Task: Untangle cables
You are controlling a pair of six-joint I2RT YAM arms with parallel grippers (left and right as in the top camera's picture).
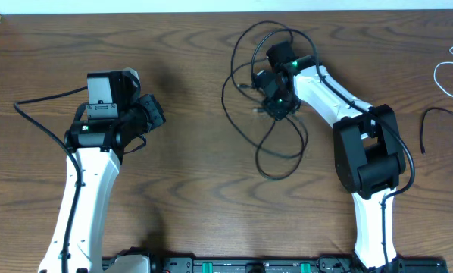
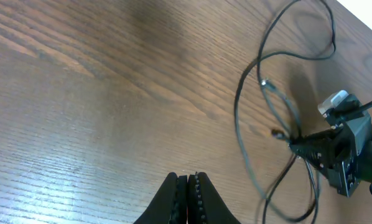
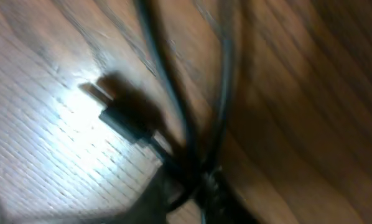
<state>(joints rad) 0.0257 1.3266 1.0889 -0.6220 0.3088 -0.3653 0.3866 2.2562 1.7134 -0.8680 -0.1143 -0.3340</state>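
While your left gripper (image 2: pixel 186 179) hangs with its jaws pressed together on nothing over the brown wooden table (image 1: pixel 189 167), your right gripper (image 1: pixel 275 106) is pinched narrowly on crossing strands of the long thin black looped cable (image 1: pixel 245 130). The cable's small black plug end (image 3: pixel 120 118) lies just ahead of those fingertips, and its loops spread all around that gripper.

My arms: white shells (image 1: pixel 82 205) w/ black joints. Boxy black block (image 1: pixel 104 91) sits behind my left pincer (image 1: pixel 152 114), thin black lead (image 1: pixel 45 97) looping off it. My right pincer (image 1: pixel 278 106) is black too, green LEDs (image 1: pixel 293 64) glowing just behind. Left fingers (image 2: pixel 172 198): dark, tapered.
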